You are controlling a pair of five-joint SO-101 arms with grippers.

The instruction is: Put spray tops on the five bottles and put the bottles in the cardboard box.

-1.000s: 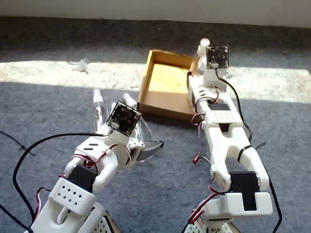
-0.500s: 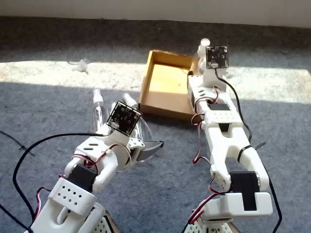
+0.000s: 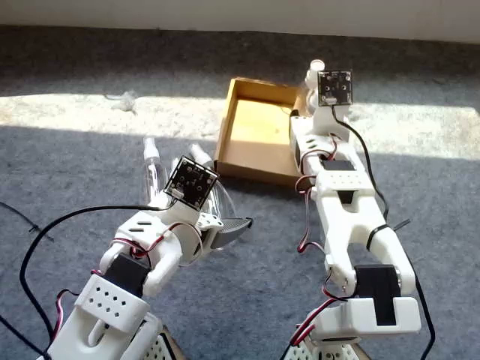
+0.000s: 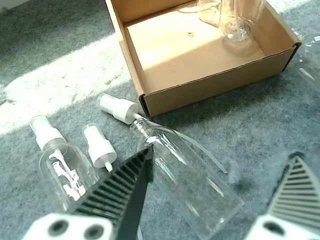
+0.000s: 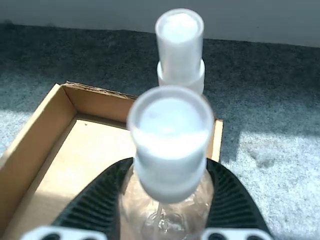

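Nearest, the left gripper [image 4: 212,200] is being held low over the grey carpeted desk [image 4: 50,60]. Its fingers [image 4: 131,192] are being kept spread wide, with an uncapped bottle [image 4: 190,180] lying on its side between them and nothing being pinched. Just beside it a capped bottle [image 4: 62,167] is lying on its side. One spray top [image 4: 98,147] is lying loose next to that, and a second spray top [image 4: 117,107] is lying at the near corner of the cardboard box [image 4: 210,85].

Farther off, the right gripper [image 5: 165,210] is being held over the box's far corner, its fingers [image 5: 95,205] being opened around a bottle [image 5: 170,130] that is already capped. Whether its base is resting on the box floor cannot be told. A further bottle [image 5: 180,45], also capped, is standing just behind it.

Over the last second the right gripper is being opened, while the left arm is being kept still. The placing step is judged to be already at the release, while the uncapped bottle is waiting for its top.
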